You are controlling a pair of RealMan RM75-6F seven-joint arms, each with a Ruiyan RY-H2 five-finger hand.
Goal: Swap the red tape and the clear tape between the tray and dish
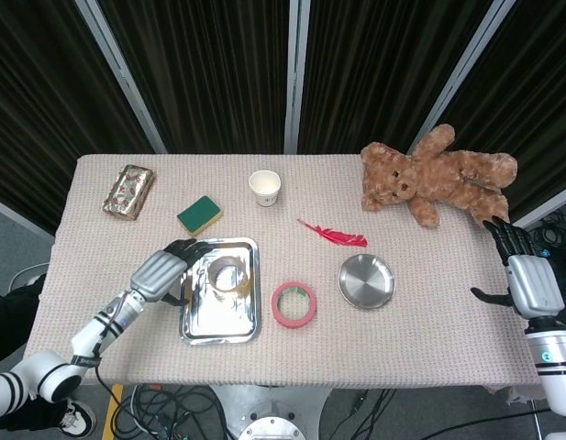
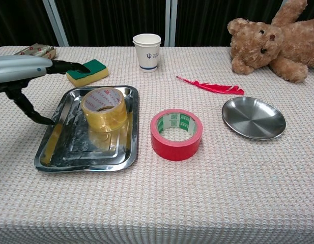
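Fingers of the left hand point(image 1: 165, 271) spread empty beside the tray point(image 1: 196, 324), probably reaching for the clear tape point(image 1: 227, 274) inside.
Red tape point(image 1: 294, 304) sits on the surface between tray and empty dish point(image 1: 366, 280); right hand point(image 1: 528, 284) open, well away.

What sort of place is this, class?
Probably a robot test bench: a cloth-covered table against black curtains, set with unrelated props such as a brown teddy bear and a steel tray.
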